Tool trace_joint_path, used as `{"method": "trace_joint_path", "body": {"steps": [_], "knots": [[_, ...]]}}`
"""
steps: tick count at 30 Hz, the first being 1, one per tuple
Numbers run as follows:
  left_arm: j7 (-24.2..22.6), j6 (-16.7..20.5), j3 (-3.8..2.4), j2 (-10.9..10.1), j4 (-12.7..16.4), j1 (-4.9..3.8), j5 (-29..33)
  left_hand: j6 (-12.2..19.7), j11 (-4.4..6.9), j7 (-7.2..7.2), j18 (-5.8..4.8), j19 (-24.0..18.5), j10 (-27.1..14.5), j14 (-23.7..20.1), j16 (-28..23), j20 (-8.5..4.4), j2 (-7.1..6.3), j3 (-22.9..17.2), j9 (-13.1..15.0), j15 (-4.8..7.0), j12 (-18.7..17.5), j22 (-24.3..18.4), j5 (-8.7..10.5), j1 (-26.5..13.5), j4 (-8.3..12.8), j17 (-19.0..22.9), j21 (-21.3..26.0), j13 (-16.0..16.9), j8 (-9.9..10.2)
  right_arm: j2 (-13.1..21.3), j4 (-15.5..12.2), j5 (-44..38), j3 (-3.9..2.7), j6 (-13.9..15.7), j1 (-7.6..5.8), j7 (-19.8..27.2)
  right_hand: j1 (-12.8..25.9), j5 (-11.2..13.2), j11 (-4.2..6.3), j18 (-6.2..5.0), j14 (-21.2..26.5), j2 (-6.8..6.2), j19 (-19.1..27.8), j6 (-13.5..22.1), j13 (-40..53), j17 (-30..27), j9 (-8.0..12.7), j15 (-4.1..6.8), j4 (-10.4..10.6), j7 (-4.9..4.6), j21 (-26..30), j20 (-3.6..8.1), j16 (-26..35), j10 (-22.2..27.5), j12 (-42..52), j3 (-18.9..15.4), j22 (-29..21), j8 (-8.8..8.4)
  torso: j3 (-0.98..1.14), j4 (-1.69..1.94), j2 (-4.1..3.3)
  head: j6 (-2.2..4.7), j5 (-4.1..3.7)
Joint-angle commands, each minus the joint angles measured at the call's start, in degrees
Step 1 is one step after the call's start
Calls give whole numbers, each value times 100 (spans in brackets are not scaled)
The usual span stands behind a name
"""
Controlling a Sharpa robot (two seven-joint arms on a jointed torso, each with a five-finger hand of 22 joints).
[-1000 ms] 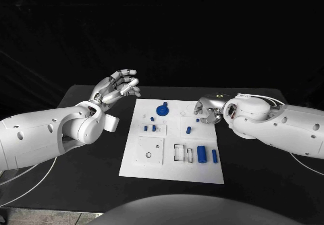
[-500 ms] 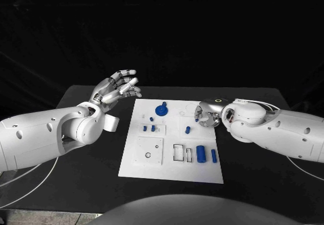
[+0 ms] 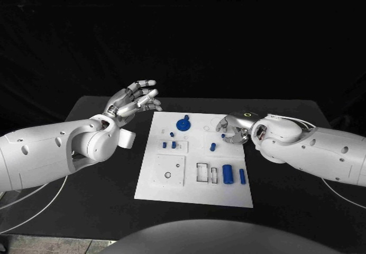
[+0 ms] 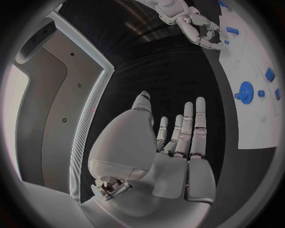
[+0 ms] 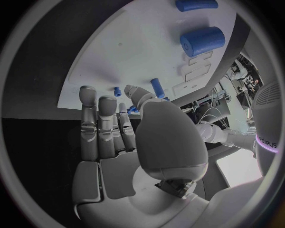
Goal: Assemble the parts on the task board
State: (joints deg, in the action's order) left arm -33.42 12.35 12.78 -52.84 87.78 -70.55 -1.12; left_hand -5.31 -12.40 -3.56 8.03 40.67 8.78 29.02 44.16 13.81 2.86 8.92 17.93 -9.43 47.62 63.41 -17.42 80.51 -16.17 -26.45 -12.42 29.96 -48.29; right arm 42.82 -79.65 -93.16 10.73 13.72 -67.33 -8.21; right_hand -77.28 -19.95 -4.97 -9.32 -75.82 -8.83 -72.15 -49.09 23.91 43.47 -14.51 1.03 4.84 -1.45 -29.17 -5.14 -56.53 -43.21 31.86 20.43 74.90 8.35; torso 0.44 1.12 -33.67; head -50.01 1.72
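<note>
A white task board (image 3: pixel 194 182) lay in the middle of a black table (image 3: pixel 91 174), its long side running away from the robot. Small blue parts sat on it: a round gear-like part (image 3: pixel 183 125) near the far end, a few tiny pegs (image 3: pixel 173 144) toward the middle, and a thick cylinder (image 3: pixel 227 172) with a thinner rod (image 3: pixel 243 176) beside it near the right edge, closer to the robot.

The left hand (image 3: pixel 134 98) was raised above the table just off the board's far left corner, well clear of every part. Its fingers were extended and slightly spread, palm facing the board, and it held nothing. The left wrist view showed the same hand (image 4: pixel 172 142) with straight fingers and nothing in the palm, the board (image 4: pixel 258 95) off to one side with the gear-like part (image 4: pixel 244 90) on it.

The right hand (image 3: pixel 232 129) was low over the board's right edge, about level with the gear-like part and just beyond a small blue peg (image 3: pixel 212 146). In the right wrist view, the fingers (image 5: pixel 98 123) were curled and close together with the thumb alongside, nothing between them; the fingertips were over the board (image 5: pixel 130 52) near small pegs (image 5: pixel 157 88), while the thick cylinder (image 5: pixel 202 42) and rod (image 5: pixel 196 4) lay farther along the board
</note>
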Motion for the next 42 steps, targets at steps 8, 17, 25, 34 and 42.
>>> {"method": "trace_joint_path", "body": {"steps": [8,17,25,34,42], "knots": [[132,-252,-1,70,-80,53,-5,61,-24,-65,49,58,-62,8,60,16,16,69,-93,-40,81,-4,-65,159,22,39,54,-89,-58,3,87,391,-2,182,21,251,-56,-105,22,-26,63,80,-5,-139,-65,-180,-68,-13,-20,-127,178,-3,135,-164,51,44,39,69,-2,-4,-6,1,-7],[162,-274,-1,91,-98,76,-27,72,-34,-100,48,63,-66,4,81,22,42,89,-148,-47,127,1,-103,211,26,61,69,-143,-88,-54,176,450,-2,130,73,264,-174,-906,39,-17,44,136,-41,-524,-208,-179,-221,-24,-156,-394,166,12,120,-312,-18,192,125,278,-2,0,-1,1,5],[177,-283,-1,92,-95,79,-30,76,-42,-122,47,71,-66,8,104,27,73,103,-192,-52,165,7,-141,247,25,76,79,-188,-116,-118,298,454,-2,99,127,260,-182,-980,61,-10,16,185,-57,-742,-268,-141,-313,-37,-217,-473,115,7,77,-435,-31,207,197,396,-3,1,-1,1,17],[195,-309,-1,119,-118,80,-31,81,-51,-141,46,83,-66,21,139,33,110,124,-256,-57,217,17,-204,302,31,99,92,-253,-155,-146,350,457,-2,39,162,282,-183,-905,106,-12,25,227,-49,-941,-328,-172,-453,-7,-296,-469,105,19,90,-627,-29,159,247,536,-3,-3,2,1,23],[223,-356,-1,154,-156,84,-35,81,-63,-161,42,99,-68,48,199,40,175,145,-371,-65,304,38,-366,430,71,142,114,-375,-223,-157,356,457,-2,61,167,312,-222,-907,150,-16,36,254,-39,-1053,-374,-200,-603,8,-390,-440,103,38,107,-825,-25,119,260,653,-3,-1,0,1,21]]}}
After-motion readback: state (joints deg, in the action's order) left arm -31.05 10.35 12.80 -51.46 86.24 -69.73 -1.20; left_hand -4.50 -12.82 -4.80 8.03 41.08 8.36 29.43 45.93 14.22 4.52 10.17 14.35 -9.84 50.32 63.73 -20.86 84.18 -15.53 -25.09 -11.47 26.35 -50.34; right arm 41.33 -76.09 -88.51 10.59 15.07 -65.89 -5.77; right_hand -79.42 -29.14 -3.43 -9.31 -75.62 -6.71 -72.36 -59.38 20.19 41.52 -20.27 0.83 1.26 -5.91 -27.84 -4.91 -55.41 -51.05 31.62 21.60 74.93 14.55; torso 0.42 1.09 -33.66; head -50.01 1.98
